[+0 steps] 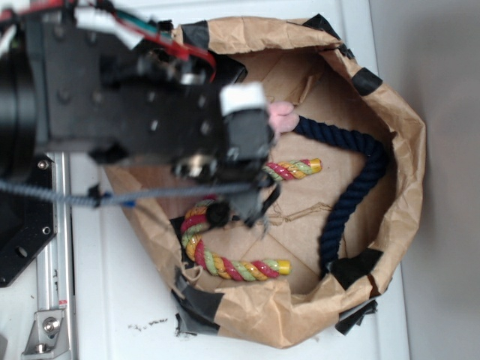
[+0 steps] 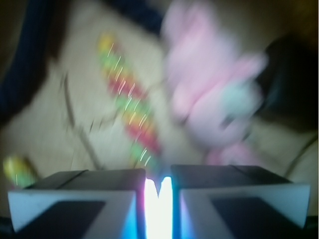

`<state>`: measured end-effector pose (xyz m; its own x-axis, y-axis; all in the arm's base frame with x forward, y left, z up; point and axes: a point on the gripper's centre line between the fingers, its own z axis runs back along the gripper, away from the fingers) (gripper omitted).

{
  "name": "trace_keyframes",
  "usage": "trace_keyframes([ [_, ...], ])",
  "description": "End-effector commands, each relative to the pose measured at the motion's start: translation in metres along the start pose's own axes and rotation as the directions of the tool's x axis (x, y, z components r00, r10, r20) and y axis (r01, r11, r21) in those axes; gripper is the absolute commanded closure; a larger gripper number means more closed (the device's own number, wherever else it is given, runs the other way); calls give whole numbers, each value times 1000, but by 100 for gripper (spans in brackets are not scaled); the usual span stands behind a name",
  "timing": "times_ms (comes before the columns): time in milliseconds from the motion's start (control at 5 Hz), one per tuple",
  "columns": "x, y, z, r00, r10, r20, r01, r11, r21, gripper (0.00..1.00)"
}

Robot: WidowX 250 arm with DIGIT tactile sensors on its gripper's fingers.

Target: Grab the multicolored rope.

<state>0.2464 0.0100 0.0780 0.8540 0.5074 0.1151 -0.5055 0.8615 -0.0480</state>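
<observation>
In the exterior view the black arm fills the upper left, and its gripper (image 1: 255, 214) hangs over the brown paper bag (image 1: 409, 135) that lies open like a shallow basin on the white table (image 1: 135, 300). Black tape patches (image 1: 196, 304) hold the bag's crumpled rim in several places. Just below and to the right of the gripper, the multicolored rope (image 1: 225, 264) curves in a C on the bag floor, with one yellow-capped end near the bottom centre and the other up by the middle; the arm hides part of its curve. A pink soft toy (image 1: 283, 116) peeks out beside the arm's white block. Further right, a dark navy rope (image 1: 352, 187) runs down along the bag's inner wall.

The wrist view is blurred. The multicolored rope (image 2: 130, 107) runs diagonally from upper left towards the gripper (image 2: 158, 191), its other capped end at the far left edge. The two finger blocks stand almost together, with only a thin bright slit between them and nothing pinched. The pink toy (image 2: 209, 94) lies to the right.
</observation>
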Motion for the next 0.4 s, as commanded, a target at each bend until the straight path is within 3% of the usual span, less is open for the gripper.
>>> trace_keyframes([
  [0, 36, 11, 20, 995, 83, 58, -81, 996, -40, 100],
  [200, 21, 14, 5, 989, 149, 4, -149, 989, -8, 0],
])
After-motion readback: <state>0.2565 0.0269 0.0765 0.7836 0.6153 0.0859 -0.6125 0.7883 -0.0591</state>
